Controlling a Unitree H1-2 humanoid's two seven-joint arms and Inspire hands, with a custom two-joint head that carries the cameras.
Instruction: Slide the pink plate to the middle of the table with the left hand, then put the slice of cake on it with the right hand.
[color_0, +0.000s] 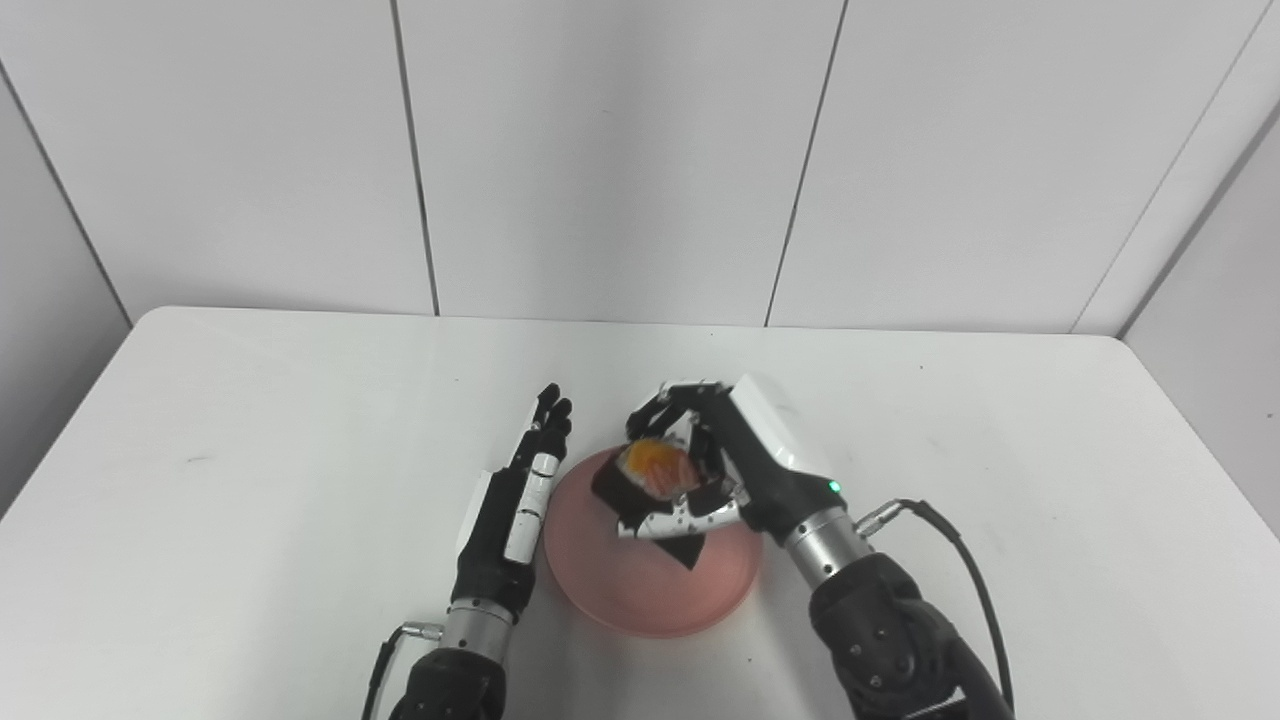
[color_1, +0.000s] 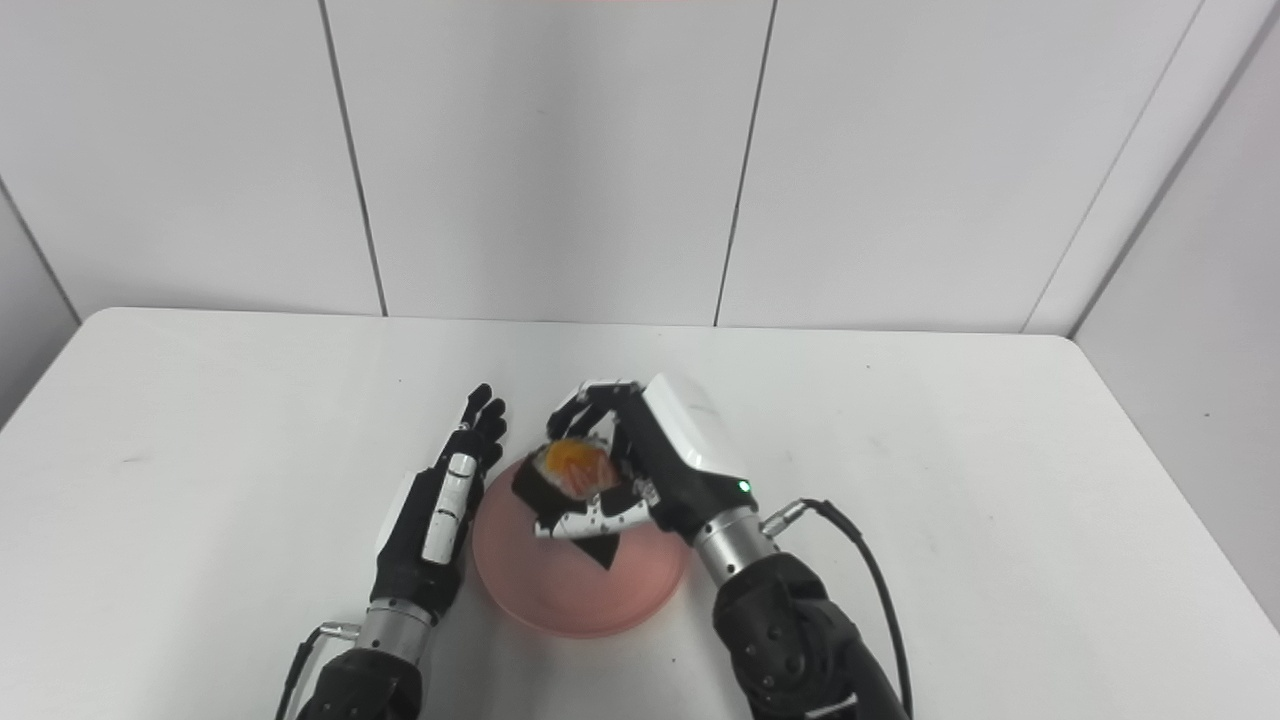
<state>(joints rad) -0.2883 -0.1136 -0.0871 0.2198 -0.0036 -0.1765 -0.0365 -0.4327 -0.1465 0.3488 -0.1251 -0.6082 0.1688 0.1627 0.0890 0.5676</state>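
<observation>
White wall panels with dark vertical seams close off the back of the scene; in front of them lies a white table (color_0: 250, 420), bare apart from the items below. The pink plate (color_0: 640, 600) sits near the table's middle, toward the near edge, between the two arms. The left hand (color_0: 520, 490) lies flat just beside the plate's left rim, fingers straight and together, holding nothing (whether it touches the rim cannot be told). The right hand (color_0: 715, 460) is curled around the slice of cake (color_0: 650, 480), fingers arched over the far side and thumb beneath the near side, so the slice hangs over the plate's far half. The slice shows a dark body, an orange and pale topping and a dark pointed tip directed toward the plate's centre; whether that tip already rests on the plate cannot be told.

Handling, as a judgement: the slice looks light and small, and if it is real cake it would be soft and easily crushed, the topping most of all. The dark flanks are the sensible place to hold it, as the hand does, leaving the top untouched. The plate appears rigid, smooth and shallow, likely to skate on the table if nudged (the flat left hand could check it). Sliding seems done; lowering and release remain.
</observation>
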